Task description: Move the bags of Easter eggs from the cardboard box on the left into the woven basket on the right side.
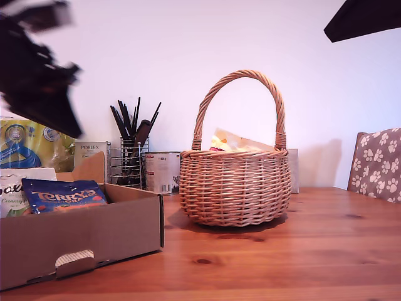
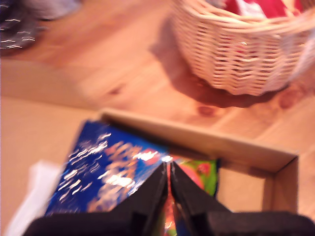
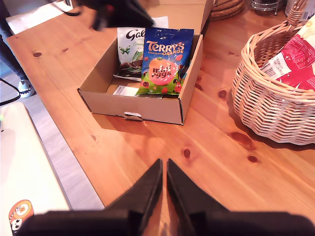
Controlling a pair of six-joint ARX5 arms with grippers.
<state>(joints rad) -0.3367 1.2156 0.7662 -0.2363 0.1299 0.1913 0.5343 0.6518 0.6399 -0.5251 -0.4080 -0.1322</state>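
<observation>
jaws of my first gripper [image 2: 168,169] closed, above terry's bag [image 2: 110,169] in cardboard box [image 2: 206,140].

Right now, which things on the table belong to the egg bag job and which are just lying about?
Job: Terry's bag, white bag, cardboard box, woven basket, red bag already in it.
Lying about: utensil holder, Porlex carton, tin, kitchen towel pack.

A: Any readable text?
B: Blue bag [image 3: 165,60] in the cardboard box [image 3: 147,105] reads "TERRY'S CHOCOLATE ORANGE", then "mini eggs".
A: White bag [image 3: 129,51] beside it?
B: "Gal" shows in one view, the name's end and "Creamy" in another.
A: Background?
B: White carton [image 1: 91,152] says "PORLEX". Tin [image 1: 162,172] label shows "400 g", small and unsure.
</observation>
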